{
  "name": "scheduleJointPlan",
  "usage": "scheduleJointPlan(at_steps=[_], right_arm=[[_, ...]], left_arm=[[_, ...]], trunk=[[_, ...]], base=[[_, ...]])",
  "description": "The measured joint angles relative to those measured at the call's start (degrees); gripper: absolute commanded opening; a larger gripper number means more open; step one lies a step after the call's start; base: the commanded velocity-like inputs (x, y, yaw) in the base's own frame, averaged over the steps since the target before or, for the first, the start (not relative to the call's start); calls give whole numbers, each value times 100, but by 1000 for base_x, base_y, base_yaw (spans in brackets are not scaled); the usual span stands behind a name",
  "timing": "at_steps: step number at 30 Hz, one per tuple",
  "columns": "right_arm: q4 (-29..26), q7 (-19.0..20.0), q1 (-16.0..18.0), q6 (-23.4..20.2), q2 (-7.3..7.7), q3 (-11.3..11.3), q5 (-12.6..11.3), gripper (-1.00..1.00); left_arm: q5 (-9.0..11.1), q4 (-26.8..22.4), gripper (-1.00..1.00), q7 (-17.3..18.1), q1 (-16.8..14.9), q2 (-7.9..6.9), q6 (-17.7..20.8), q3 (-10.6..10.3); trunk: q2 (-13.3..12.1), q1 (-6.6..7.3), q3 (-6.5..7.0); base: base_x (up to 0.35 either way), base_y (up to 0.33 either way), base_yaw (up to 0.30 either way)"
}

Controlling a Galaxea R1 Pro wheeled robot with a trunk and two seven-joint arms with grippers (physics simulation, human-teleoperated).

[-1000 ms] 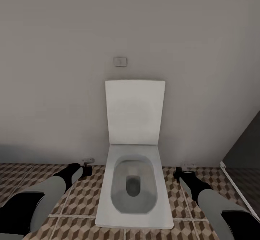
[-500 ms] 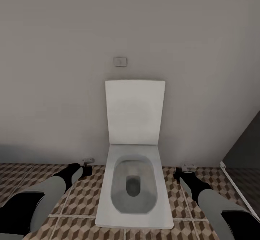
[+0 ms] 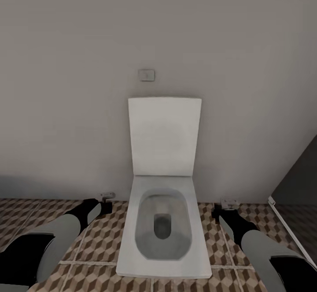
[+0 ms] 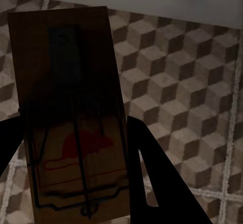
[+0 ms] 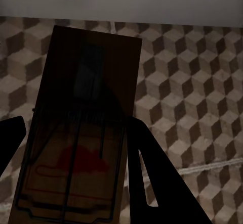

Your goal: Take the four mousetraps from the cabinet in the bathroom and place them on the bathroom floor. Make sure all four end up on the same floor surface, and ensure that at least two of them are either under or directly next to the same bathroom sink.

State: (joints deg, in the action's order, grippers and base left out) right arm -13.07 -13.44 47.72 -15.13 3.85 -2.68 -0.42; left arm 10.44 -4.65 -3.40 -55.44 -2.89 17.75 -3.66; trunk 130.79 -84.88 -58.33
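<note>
Head view, left to right. Lower left of the frame: left arm reaching forward over the patterned bathroom floor (image 3: 99,243), its left tool (image 3: 105,199) low near the base of the grey wall (image 3: 158,28). Centre: white toilet (image 3: 163,226) with lid raised against the wall, small flush plate (image 3: 146,75) above it. Lower right: right arm mirrored, right tool (image 3: 229,205) just past the toilet's other side. Far right edge: dark panel with a pale frame, likely a shower screen or door.

Left wrist view: mousetrap (image 4: 71,118), a brown board with wire spring and red mouse print, pinched between the dark fingers (image 4: 152,173) of the left tool, cube-pattern tiles beneath. Right wrist view: second mousetrap (image 5: 81,138) pinched the same way between the fingers (image 5: 152,178) of the right tool, again over tile.

Both traps held flat and low, probably to set them down on the floor. No sink in sight here, but this spot beside the toilet seems to be the place for setting both traps down.
</note>
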Motion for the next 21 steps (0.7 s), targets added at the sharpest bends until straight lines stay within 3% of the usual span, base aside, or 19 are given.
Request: scheduleJointPlan(at_steps=[21], right_arm=[[11,-29,0,6,-7,-18,5,-100]], left_arm=[[0,164,-100,-1,-2,26,-17,1]], trunk=[[0,0,0]], base=[[0,0,0]])
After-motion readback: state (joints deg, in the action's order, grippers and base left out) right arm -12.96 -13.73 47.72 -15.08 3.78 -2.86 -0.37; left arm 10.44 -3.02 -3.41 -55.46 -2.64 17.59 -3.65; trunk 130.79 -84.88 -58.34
